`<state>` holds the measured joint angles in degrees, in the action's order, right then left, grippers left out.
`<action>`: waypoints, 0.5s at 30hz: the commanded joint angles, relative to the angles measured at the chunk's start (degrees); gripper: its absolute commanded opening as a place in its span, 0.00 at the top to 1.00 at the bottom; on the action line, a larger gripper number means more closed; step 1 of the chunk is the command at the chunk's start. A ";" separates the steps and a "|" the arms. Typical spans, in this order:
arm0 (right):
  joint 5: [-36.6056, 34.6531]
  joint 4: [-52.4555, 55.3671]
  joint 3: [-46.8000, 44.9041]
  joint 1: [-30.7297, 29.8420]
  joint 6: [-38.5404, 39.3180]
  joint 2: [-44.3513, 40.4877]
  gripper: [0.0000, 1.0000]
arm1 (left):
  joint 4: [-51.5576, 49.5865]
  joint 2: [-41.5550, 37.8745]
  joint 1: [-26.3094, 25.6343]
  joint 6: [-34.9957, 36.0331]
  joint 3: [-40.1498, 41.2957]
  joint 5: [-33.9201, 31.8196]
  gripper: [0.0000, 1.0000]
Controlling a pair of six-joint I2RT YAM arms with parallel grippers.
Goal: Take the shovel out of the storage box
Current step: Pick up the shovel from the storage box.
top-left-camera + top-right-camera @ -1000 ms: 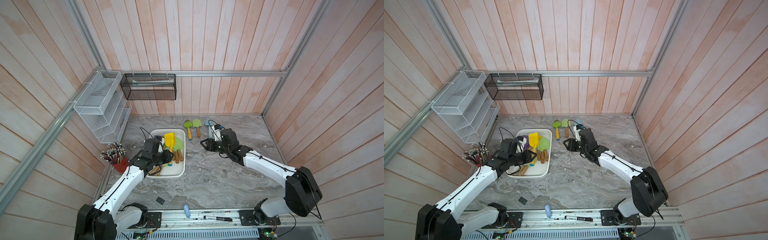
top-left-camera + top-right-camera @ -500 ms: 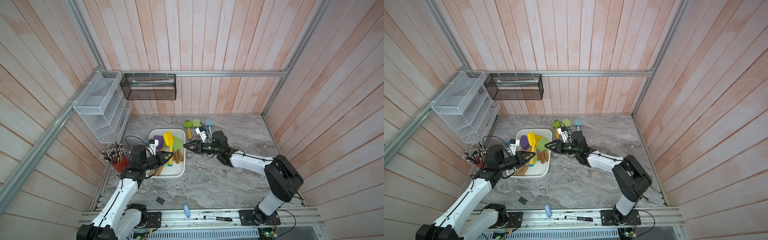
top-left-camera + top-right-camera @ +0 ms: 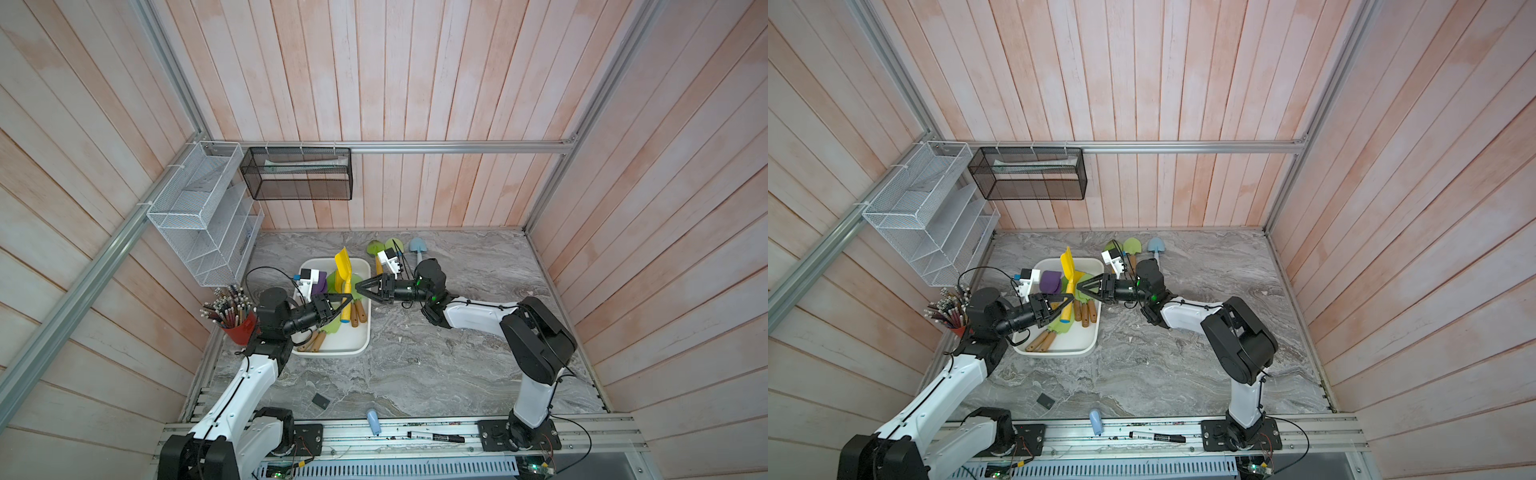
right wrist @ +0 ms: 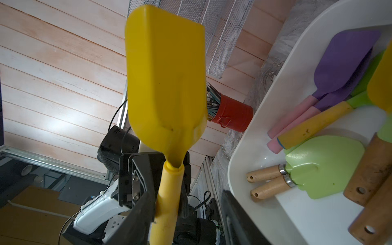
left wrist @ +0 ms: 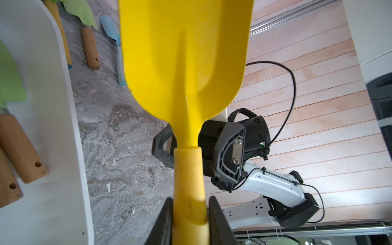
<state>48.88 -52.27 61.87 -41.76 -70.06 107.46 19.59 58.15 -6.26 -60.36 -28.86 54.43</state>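
In a top view the left gripper point(image 3: 348, 296) is clamped on the yellow shovel point(image 3: 343, 266), which stands upright over the storage box point(image 3: 351, 343), probably off its floor. Left wrist: fingers point(image 5: 216, 214) squeeze the handle. Right wrist: right gripper point(image 4: 186, 199) gapes just short of that same handle.

A white wire rack point(image 3: 203, 216) hangs on the left wall. A black mesh basket point(image 3: 297, 174) hangs on the back wall from a metal bar point(image 3: 457, 146), with something long and pale inside. A red cup point(image 3: 241, 330) full of pencils point(image 3: 226, 303) stands at the left edge of the grey bench point(image 3: 457, 374). A small black square point(image 3: 321, 401) lies flat near the front edge. A little blue thing point(image 3: 372, 420) sits right at the front edge, and a black marker point(image 3: 434, 436) lies on the rail just past it.
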 commanded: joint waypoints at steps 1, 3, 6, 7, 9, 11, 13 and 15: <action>3.91 -7.41 3.08 -0.25 -3.79 3.13 0.48 | 9.23 1.21 0.37 -2.71 0.63 2.61 0.85; 4.60 -10.71 4.38 -0.34 -5.70 4.95 0.49 | 9.50 1.72 0.33 -2.08 0.19 3.46 0.85; 5.37 -15.58 7.17 -0.43 -9.44 8.52 0.51 | 9.25 2.52 0.37 -1.17 -0.09 3.92 0.85; 5.74 -17.70 8.23 -0.43 -11.65 9.79 0.52 | 9.99 2.90 0.37 -1.45 -0.09 4.16 0.84; 6.25 -21.36 9.65 -0.30 -15.03 11.94 0.55 | 10.83 3.90 0.31 -1.52 -0.14 4.29 0.84; 7.03 -23.62 11.23 -0.17 -16.91 13.64 0.58 | 12.32 5.00 0.37 -1.93 0.04 4.11 0.84; 7.84 -24.74 13.01 -0.20 -18.40 15.17 0.64 | 14.63 6.18 0.37 -2.87 0.30 4.10 0.84; 8.52 -26.53 14.12 -0.06 -20.42 16.37 0.68 | 16.15 7.41 0.37 -3.20 0.30 3.94 0.84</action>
<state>54.98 -72.18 73.82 -41.87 -86.02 122.41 30.24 64.62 -6.00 -63.00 -28.45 57.17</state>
